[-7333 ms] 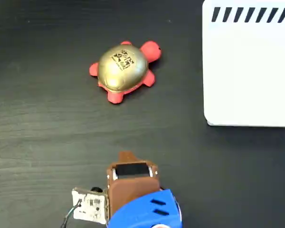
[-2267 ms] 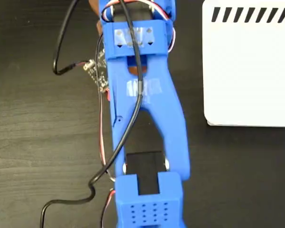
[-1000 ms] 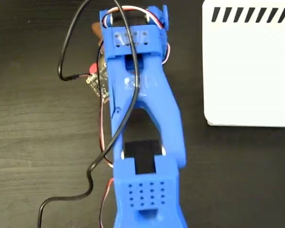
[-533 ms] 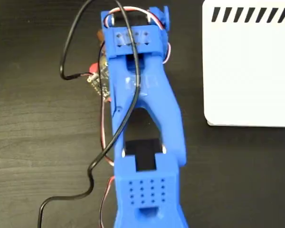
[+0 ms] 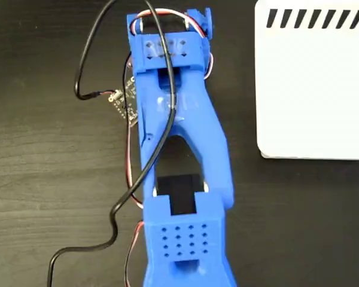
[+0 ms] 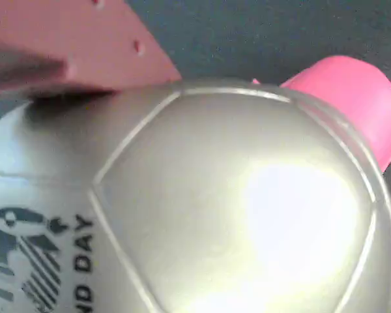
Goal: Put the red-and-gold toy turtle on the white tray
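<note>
Dark wood-grain table (image 5: 48, 149); white tray (image 5: 314, 84) flat at right edge.

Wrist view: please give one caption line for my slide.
Close-up of the toy turtle's gold shell with black print, one brown gripper finger against it.

Setting: hobby robotics bench, apparently a lab or maker space. Evidence: dark wood-grain bench (image 5: 42, 179); my blue 3D-printed plastic arm (image 5: 179, 155); loose black cable (image 5: 102, 197); bare small circuit board (image 5: 124, 103); white rectangular tray with black diagonal edge stripes (image 5: 314, 84).
</note>
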Controlling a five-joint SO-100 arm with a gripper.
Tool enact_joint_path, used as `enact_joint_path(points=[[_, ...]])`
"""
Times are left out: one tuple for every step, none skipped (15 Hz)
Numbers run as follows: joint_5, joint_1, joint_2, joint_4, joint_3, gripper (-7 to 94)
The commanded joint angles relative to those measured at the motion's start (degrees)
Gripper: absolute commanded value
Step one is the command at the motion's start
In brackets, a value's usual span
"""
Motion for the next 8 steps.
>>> enact_joint_path(points=[[-0.1, 0.7, 2.8, -0.2, -0.6, 0], [-0.1, 0.7, 3.1, -0.2, -0.6, 0], [0.2, 0.7, 3.5, -0.1, -0.6, 0], [0.8, 0.8, 4.4, -0.1, -0.6, 0], [1.5, 0.9, 5.8, -0.1, -0.7, 0], [2.5, 0.9, 7.8, -0.9, -0.8, 0], [4.1, 1.0, 10.2, -1.8, -0.8, 0], [4.7, 1.0, 12.5, -1.7, -0.9, 0]])
